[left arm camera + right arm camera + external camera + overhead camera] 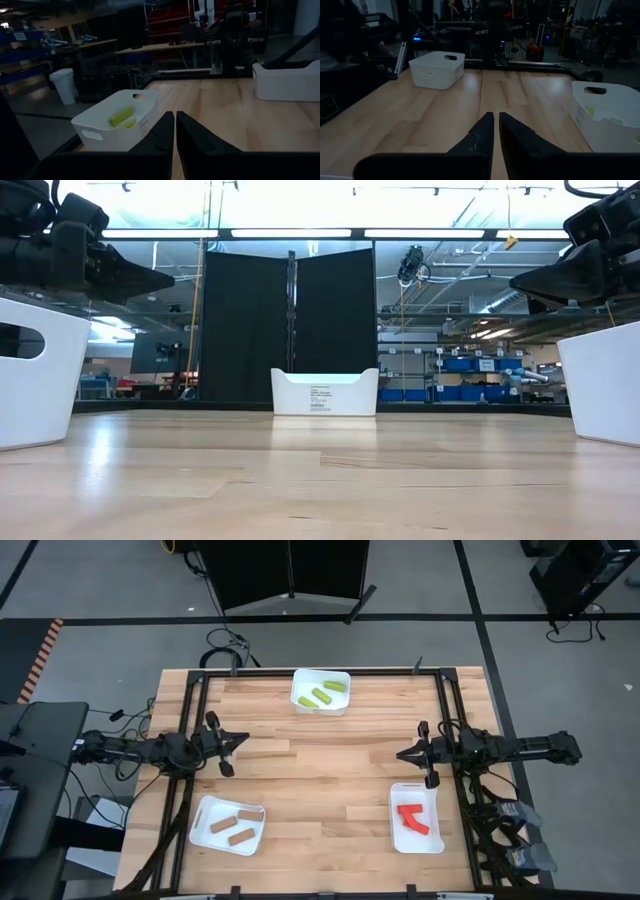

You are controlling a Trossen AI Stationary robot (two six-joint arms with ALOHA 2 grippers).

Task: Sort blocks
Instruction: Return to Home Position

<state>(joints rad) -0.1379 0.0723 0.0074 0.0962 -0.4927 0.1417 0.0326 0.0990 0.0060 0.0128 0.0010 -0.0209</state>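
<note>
Sorting appears done: my left jaws and right jaws hang above opposite sides of the pale wooden-plank surface (330, 770), tips pointed inward at each other, both pairs pressed together w/ only a hairline gap, pinching nothing. That fits a parked pose, I'd judge: no cargo, so no reason to spread, and both arms sit well apart from the trays. No loose block shows anywhere on the planks. The small yellow-green oblong blocks (322, 695) lie in the white rectangular plastic tray at the far centre edge (308, 680); the tan wooden oblong blocks (232, 828) lie in a matching white tray near the front-left corner (210, 810), on my left arm's side; the red oblong blocks (413, 818) lie in a third white tray at front right (415, 795), just beside my right arm. One colour per tray, approx. two or three pieces each, tho the red ones overlap and the count is unclear. Remaining work, in my judgement: none beyond resting.
</note>
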